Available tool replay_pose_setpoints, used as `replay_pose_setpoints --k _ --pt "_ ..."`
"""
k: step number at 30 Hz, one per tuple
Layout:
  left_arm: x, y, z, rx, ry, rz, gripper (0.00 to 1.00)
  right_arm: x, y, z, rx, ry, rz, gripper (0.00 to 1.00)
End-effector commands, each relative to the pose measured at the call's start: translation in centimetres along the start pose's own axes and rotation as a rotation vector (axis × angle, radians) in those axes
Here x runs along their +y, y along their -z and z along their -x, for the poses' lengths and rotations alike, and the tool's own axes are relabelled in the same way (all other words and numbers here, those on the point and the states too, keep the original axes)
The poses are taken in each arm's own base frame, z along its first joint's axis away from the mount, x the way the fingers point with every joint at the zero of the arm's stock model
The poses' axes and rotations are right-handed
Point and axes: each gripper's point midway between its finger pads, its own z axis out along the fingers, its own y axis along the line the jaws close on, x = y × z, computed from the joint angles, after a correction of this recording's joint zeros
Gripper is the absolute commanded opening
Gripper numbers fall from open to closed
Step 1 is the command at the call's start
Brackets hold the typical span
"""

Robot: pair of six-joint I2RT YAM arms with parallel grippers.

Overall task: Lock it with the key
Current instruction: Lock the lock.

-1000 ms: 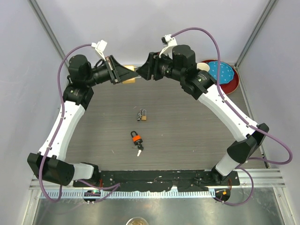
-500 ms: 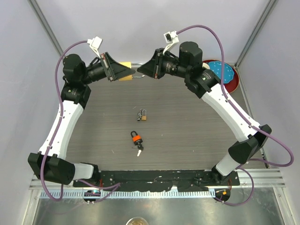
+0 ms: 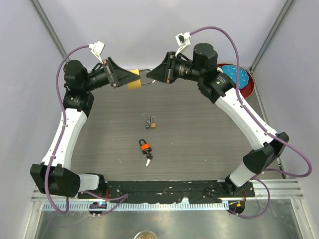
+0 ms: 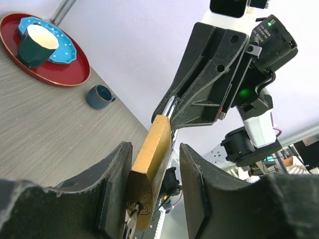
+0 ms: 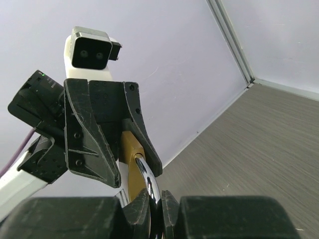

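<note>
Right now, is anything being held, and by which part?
The right gripper clamps the padlock by its metal loop; the left gripper stands open around its body.

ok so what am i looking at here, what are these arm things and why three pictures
Two robot arms, bolted to the near edge of a table. The wide picture looks down from above and behind them; the other two come from a camera on each wrist. Between them, raised near the back wall, is a brass padlock with what looks like a key in it. The right gripper is pinched shut on its steel loop; the left gripper has its fingers either side of the body, with a gap on one side. On the table lie a small padlock and an orange-and-black padlock. At the back right sits a red tray holding a blue plate.
</note>
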Motion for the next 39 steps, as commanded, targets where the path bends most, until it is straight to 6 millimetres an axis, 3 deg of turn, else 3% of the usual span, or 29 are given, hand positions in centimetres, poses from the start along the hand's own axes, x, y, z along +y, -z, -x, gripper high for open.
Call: replay_pose_setpoints --k 1,15,19,21,25,34,36,39 --pt "-4.1 1.1 0.3 -0.017 -0.122 -0.111 0.45 3.6 2.4 5.1 -0.168 0.070 0.082 0.01" --pt "-4.6 1.7 -0.4 -0.017 -0.106 -0.147 0.50 3.5 3.5 5.8 -0.213 -0.002 0.122 0.01" --pt "-4.6 1.7 -0.6 -0.016 -0.090 -0.155 0.40 3.7 3.8 6.3 -0.235 0.007 0.132 0.01" --pt "-4.6 1.7 -0.6 -0.014 -0.090 -0.164 0.39 3.6 3.8 6.2 -0.239 0.003 0.131 0.01" --pt "-4.7 1.8 -0.8 -0.006 -0.089 -0.168 0.45 3.6 4.0 6.5 -0.244 -0.001 0.133 0.01" --pt "-4.8 1.9 -0.9 -0.011 -0.078 -0.174 0.45 3.7 4.1 6.5 -0.248 -0.009 0.142 0.01" --pt "-4.9 1.8 -0.9 -0.015 -0.075 -0.184 0.41 3.7 4.0 6.5 -0.249 -0.015 0.147 0.01" --pt "-4.9 1.7 -0.8 -0.012 -0.065 -0.197 0.26 3.8 3.9 6.4 -0.249 -0.022 0.154 0.02"
